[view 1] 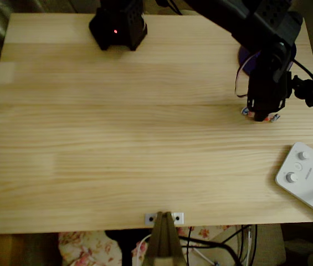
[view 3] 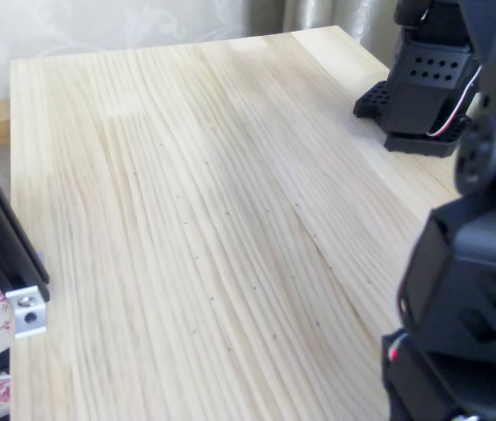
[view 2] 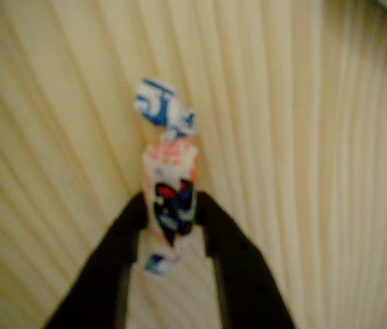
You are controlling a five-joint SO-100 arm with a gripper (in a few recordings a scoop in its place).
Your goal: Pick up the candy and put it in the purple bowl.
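Overhead view shows the counter [view 1: 117, 138], a pale pine top, with the black arm [view 1: 256, 33] reaching down at its right side and half-hiding the purple bowl [view 1: 245, 57] just behind it. A white device [view 1: 306, 177] with knobs lies near the right edge. Beneath the arm, the tool [view 2: 172, 219] has its two fingers set either side of the candy [view 2: 169, 192], touching or nearly touching the wrapper in the wrist view; whether they grip firmly is hard to tell. The candy appears to lie on the counter, its blue twisted end pointing away from the tool. By these pictures the pickup is under way, while lifting and carrying to the bowl remain.
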